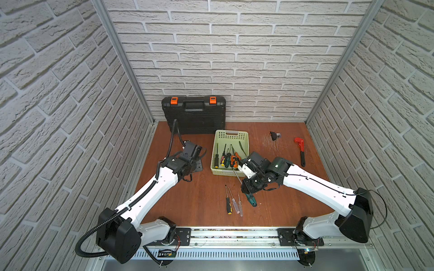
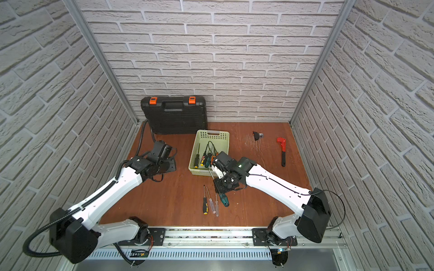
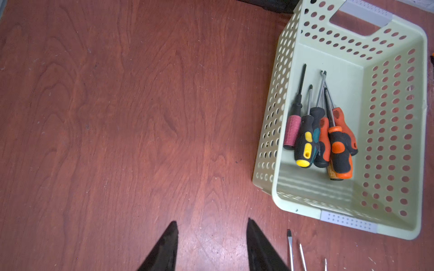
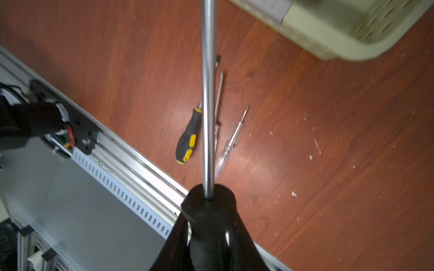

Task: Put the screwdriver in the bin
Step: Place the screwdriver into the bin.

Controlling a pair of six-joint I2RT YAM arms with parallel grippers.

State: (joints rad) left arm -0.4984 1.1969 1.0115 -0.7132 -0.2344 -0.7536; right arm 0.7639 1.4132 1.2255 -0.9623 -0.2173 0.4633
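My right gripper [image 4: 209,234] is shut on the screwdriver [image 4: 208,93], gripping its dark handle, whose teal-and-black end [image 1: 251,200] sticks out below the jaws. The steel shaft [image 1: 236,175] slants up toward the middle of the near side of the bin [image 1: 231,132], a pale green perforated basket. Both top views show it held above the table just in front of the bin [image 2: 212,133]. Several screwdrivers [image 3: 324,138] lie inside the bin [image 3: 298,206]. My left gripper [image 3: 212,225] hovers open over bare table left of the bin, nothing between its fingers.
Three loose screwdrivers lie in front of the bin: a black-and-yellow one [image 1: 228,204] and two clear-handled ones [image 1: 234,201]. A black toolcase [image 1: 195,115] leans on the back wall. A red pipe wrench [image 1: 300,150] and a small black part [image 1: 273,135] lie at right.
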